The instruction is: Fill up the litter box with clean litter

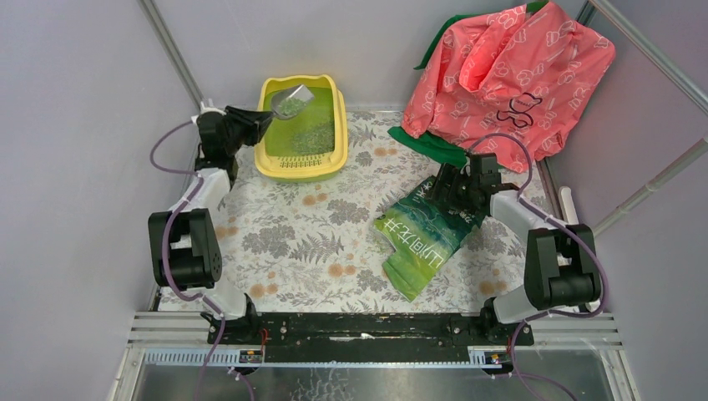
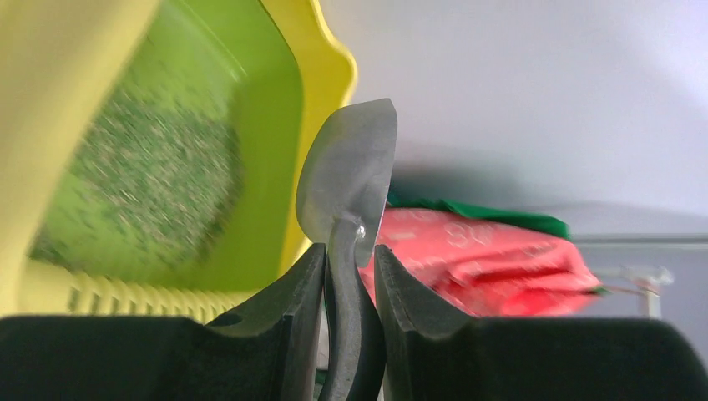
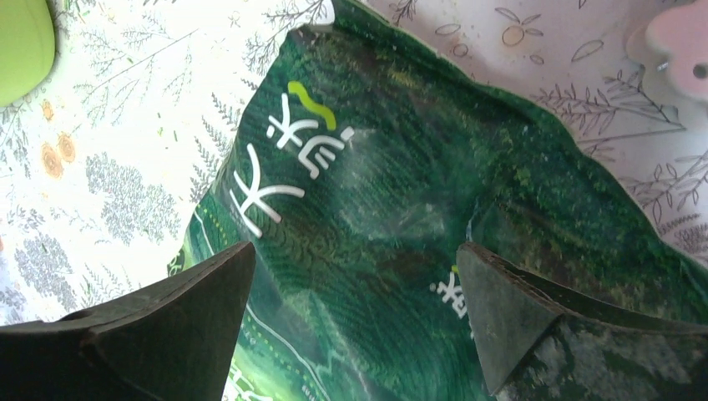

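- The left hand is clenched on the dark handle of a metal scoop. The handle's lower end runs off the bottom edge of the left wrist view.
- From above, the scoop's bowl hangs over the far left part of the box, with green-grey grains showing in it. How far it tilts is hard to make out.
- The box stands at the far left of the bench, close to the back wall, with its slotted lip toward the arms.
- Litter lies in a grainy pile on the box's green floor. In the left wrist view it is only a blur.
- The right hand is released, its fingers wide apart above a green bag. Whether they touch it I cannot tell.
- The bag lies flat on the bench, right of centre, with white lettering facing up. In the top view the right hand hides its far end, so its mouth is unseen.
- At the far right corner a pink sack covers most of a green cloth.
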`<state>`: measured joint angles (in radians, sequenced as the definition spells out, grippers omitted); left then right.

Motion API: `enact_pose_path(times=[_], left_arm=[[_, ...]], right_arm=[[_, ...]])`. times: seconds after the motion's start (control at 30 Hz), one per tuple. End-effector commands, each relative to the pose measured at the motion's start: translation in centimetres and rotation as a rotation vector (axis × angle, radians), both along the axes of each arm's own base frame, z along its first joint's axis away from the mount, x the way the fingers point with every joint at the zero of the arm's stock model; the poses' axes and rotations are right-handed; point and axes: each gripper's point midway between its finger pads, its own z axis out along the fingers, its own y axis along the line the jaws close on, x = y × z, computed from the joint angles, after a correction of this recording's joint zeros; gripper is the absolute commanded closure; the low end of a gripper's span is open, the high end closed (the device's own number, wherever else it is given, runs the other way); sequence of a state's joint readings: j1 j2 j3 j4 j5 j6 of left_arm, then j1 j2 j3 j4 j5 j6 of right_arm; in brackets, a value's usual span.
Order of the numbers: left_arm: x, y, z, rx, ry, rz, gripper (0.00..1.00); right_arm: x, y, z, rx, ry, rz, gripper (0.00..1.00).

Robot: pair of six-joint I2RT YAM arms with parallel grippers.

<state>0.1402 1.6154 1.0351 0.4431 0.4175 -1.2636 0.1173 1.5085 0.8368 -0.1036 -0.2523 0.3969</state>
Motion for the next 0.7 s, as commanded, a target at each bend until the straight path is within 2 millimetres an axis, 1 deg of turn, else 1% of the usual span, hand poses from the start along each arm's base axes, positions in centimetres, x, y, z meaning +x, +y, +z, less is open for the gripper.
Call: enact_pose_path(times=[0.0,0.03,0.1,0.13,0.17,0.2,0.33,0.43,0.53,0.6,0.67], left_arm=[[2.1,3.4,0.3,0.352,0.091,0.151,1.00],[2.4,3.5,0.7,0.407,0.091,0.158,1.00],[3.3,3.3,0.7,0.510,0.118,0.160,1.00],[3.9,3.0,1.5,0.562,0.113,0.163,1.00],[4.2,2.4,1.2,0.637,0.132,0.157,1.00],[4.4,2.4,1.0,0.702,0.158,0.174,1.00],[4.9,1.0,0.6,0.967,0.221,0.205,1.00],[4.6,0.7,0.5,1.158,0.280,0.263,1.00],[4.4,0.9,0.6,1.289,0.327,0.304,1.00],[4.0,1.2,1.2,1.369,0.347,0.345,1.00],[3.5,0.9,2.3,1.445,0.338,0.370,1.00]], right_arm=[[-1.5,0.4,1.7,0.003,0.002,0.030,0.01],[-1.6,0.3,1.9,0.002,-0.003,0.030,0.01],[-1.7,0.3,2.4,0.002,-0.013,0.029,0.00],[-1.8,0.3,2.6,0.002,-0.017,0.028,0.00],[-1.8,0.2,2.9,0.001,-0.021,0.027,0.00],[-1.9,0.2,3.1,-0.002,-0.021,0.027,0.00],[-2.3,-0.2,3.8,-0.020,-0.032,0.029,0.00],[-2.6,-0.4,4.4,-0.026,-0.047,0.025,0.00],[-2.8,-0.3,4.6,-0.023,-0.050,0.032,0.00],[-3.0,-0.2,4.7,-0.019,-0.052,0.036,0.00],[-3.0,-0.2,4.7,-0.018,-0.051,0.035,0.00]])
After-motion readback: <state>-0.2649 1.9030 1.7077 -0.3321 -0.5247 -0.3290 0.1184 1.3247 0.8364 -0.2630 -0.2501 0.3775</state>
